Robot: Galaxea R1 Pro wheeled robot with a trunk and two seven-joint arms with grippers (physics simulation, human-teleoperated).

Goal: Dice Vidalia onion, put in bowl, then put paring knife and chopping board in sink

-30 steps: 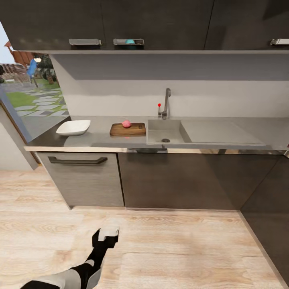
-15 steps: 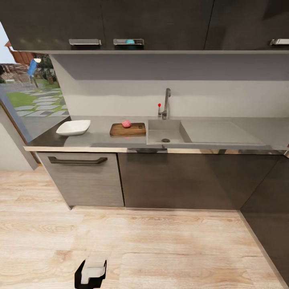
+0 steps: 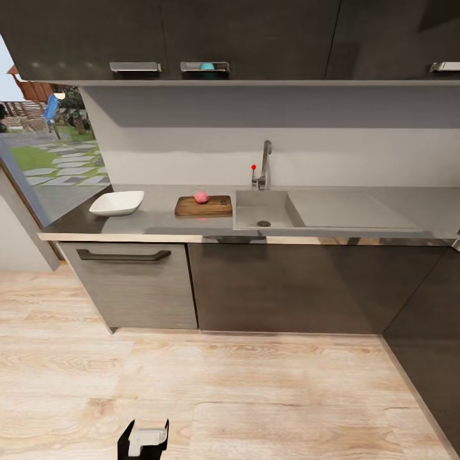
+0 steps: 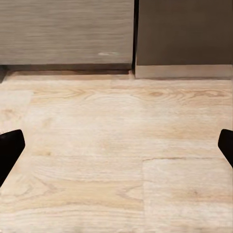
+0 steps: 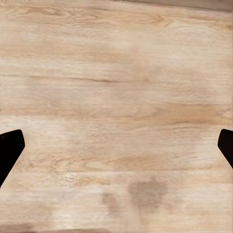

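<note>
Vidalia onion (image 3: 201, 197), small pinkish-red ball, sits on dark brown wooden chopping board (image 3: 203, 206) beside grey steel sink (image 3: 263, 209). Left gripper (image 4: 116, 145) and right gripper (image 5: 116, 148): spread, empty, over floor. Paring knife possibly at board's front edge, unclear. Dicing pending; next: approach counter, locate knife.

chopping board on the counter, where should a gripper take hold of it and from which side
Likely the chopping board is best gripped by its front long edge, coming from the robot's side. It lies flat on the countertop, so only thin edges offer purchase; the sink borders one short end, and the Vidalia onion sits toward the back.
</note>
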